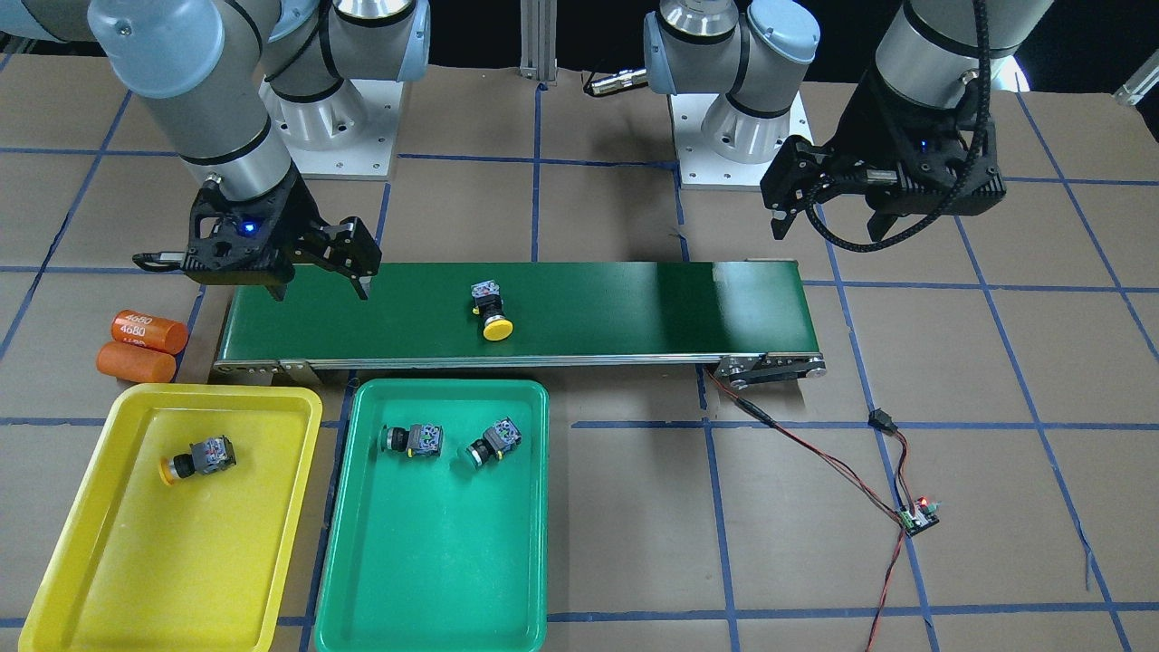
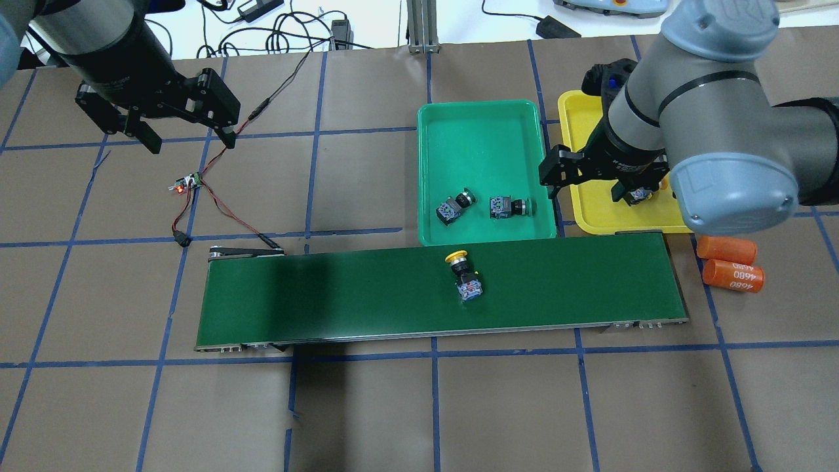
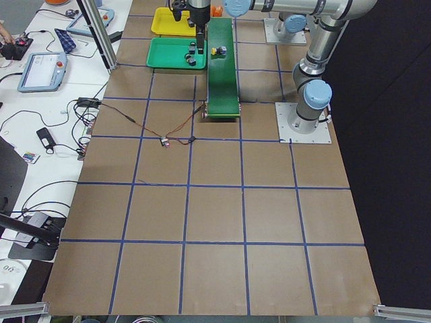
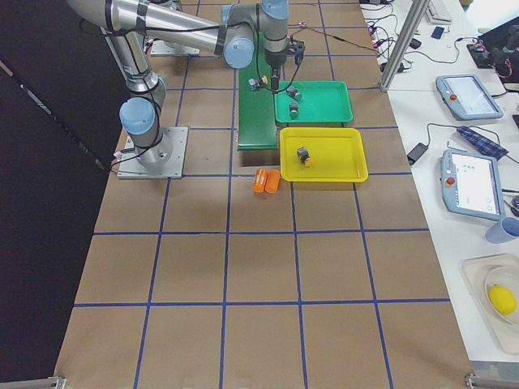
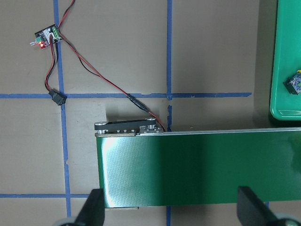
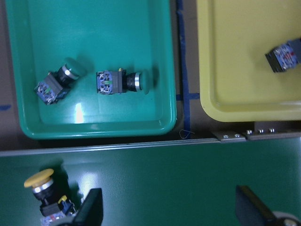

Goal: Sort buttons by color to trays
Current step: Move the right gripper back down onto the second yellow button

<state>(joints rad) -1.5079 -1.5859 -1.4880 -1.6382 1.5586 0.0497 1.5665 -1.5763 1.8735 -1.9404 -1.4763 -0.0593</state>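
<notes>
Right claw (image 1: pixel 320 288) hangs wide open and empty above the nine o'clock end of the conveyor belt (image 1: pixel 634 308) in the front-facing view. The prize is plain: a yellow button (image 1: pixel 492 312) lying on its side mid-belt, at about three o'clock from that claw, cap pointing to six o'clock toward the trays. Left claw (image 1: pixel 828 226) is spread wide too, holding nothing, above the counter (image 1: pixel 996 453) past the belt's other end, well apart from the action. The score, as I read it: two green buttons (image 1: pixel 412 439) in the green tray (image 1: pixel 435 580) and one yellow-capped button (image 1: pixel 199 457) in the yellow tray (image 1: pixel 181 580), so this pick should close it out. To do it well, I'd slide the right claw along the belt until the button sits midway between the fingers; in the right wrist view it's off at eight o'clock, just beside one finger (image 6: pixel 89 209). Then turn so the jaws close across the grey block or black collar, not the rounded cap, which looks likely to squirt free. Whether the belt is running I can't tell, so time the drop. Then carry to seven o'clock, the yellow tray, and release low.
</notes>
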